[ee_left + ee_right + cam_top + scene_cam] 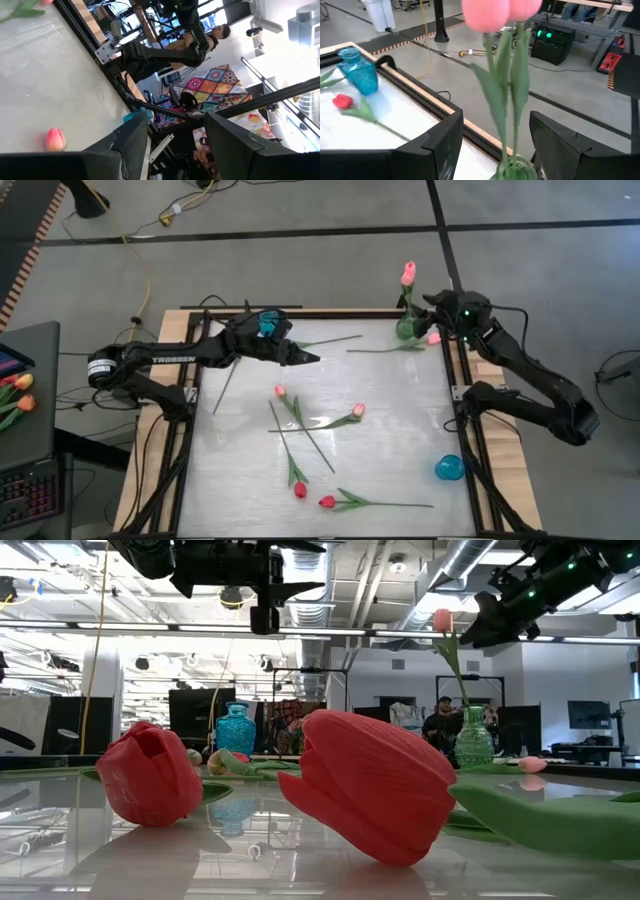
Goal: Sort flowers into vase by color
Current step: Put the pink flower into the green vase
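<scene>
2 red tulip heads point(365, 795) lie closest on the desk point(400, 470). The right claw point(492, 150) hangs open around pink tulips point(500, 12) standing in the green vase point(407, 328). The left claw point(312, 358) hovers open, empty, over scattered tulips point(290, 405); a blue vase point(449, 469) stands apart.

Overhead looking down, level tabletop view, both sharing green vase point(406, 328), wrist views

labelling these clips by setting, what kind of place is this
Most likely a robotics lab or open workshop: exposed ceiling ducts, a concrete floor with loose cables, and a person at a far workstation. Artificial tulips lie on the white table.
</scene>
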Tool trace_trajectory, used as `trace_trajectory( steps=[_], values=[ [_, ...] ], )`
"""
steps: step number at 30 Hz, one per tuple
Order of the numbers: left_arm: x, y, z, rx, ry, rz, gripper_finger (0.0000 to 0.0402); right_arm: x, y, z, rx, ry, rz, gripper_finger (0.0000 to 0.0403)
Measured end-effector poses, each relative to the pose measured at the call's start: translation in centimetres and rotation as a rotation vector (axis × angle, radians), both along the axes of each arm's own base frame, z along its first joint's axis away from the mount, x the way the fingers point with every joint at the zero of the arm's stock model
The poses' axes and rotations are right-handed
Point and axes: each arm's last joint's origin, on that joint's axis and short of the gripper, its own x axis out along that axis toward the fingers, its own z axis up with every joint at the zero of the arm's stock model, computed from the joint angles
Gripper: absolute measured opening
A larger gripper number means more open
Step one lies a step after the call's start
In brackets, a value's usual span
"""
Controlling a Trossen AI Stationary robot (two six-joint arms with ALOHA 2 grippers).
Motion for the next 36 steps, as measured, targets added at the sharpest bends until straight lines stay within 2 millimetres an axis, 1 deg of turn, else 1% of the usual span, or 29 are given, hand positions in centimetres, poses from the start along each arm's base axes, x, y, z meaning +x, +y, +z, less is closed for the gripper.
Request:
trace_trajectory(
  steps=[6,11,23,28,31,34,36],
  values=[
    [0.1,-0.4,-0.1,0.008,0.004,-0.013,0.0184,0.5,1.3,-0.2,0.042,0.004,0.067,0.0255],
    [0.1,-0.5,-0.3,0.017,0.024,-0.016,0.0184,1.3,2.4,-0.6,0.093,0.016,0.138,0.0255],
    [0.2,-0.7,-0.3,0.058,0.018,-0.027,0.0184,2.7,5.3,-2.0,0.201,0.146,0.328,0.0255],
    [0.4,-1.7,-0.8,0.16,0.047,-0.089,0.0184,3.4,6.4,-2.9,0.264,0.209,0.394,0.0255],
    [0.7,-2.4,-1.6,0.246,0.122,-0.085,0.0184,3.9,6.9,-3.1,0.297,0.212,0.42,0.0255],
    [1.7,-2.5,-1.7,0.379,0.22,-0.075,0.0184,4.4,7.4,-3.4,0.318,0.222,0.449,0.0255],
    [2.8,-2.4,-2.0,0.455,0.299,-0.1,0.0184,4.7,7.7,-3.6,0.33,0.231,0.466,0.0255]
  ],
)
